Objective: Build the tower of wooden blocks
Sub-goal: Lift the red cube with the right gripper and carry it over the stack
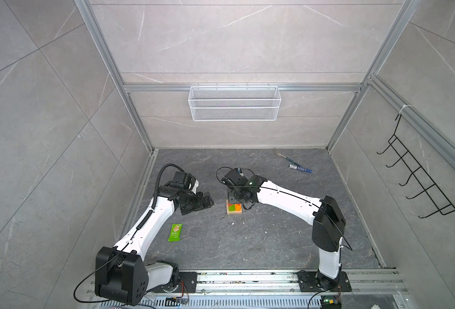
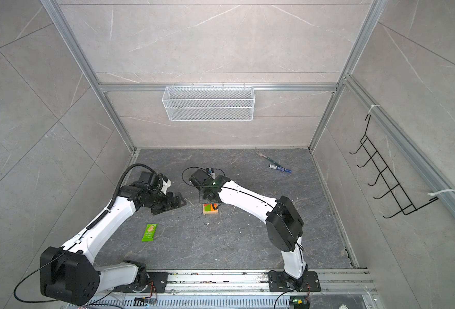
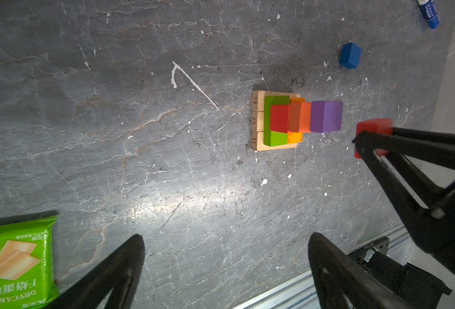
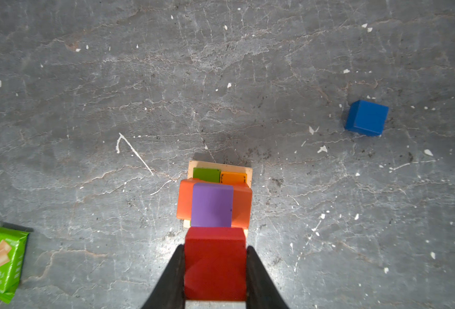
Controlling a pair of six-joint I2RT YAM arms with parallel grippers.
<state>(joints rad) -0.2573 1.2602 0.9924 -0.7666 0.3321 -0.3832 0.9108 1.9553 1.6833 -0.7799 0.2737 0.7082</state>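
In both top views the tower stands near the middle of the counter; only its tan base and a green and an orange bar are in sight, because the wrist of the right arm hangs over it and covers the upper layers; the left end effector is just left of the tower, apart from it; a green snack wrapper lies toward the front left, a marker pen and a fork far back on the right, and a wire basket hangs on the back wall.

The left wrist view shows what the top views hide: a red and orange layer, a purple cube on top, and the right end effector holding a red cube near the purple cube, with a gap between them; a blue cube lies alone, well apart from the tower; the fingers of the left end effector stand wide apart.

The right wrist view shows the grip closely; both fingers press the sides of the red cube; the blue cube and the snack wrapper lie on opposite sides of the tower.
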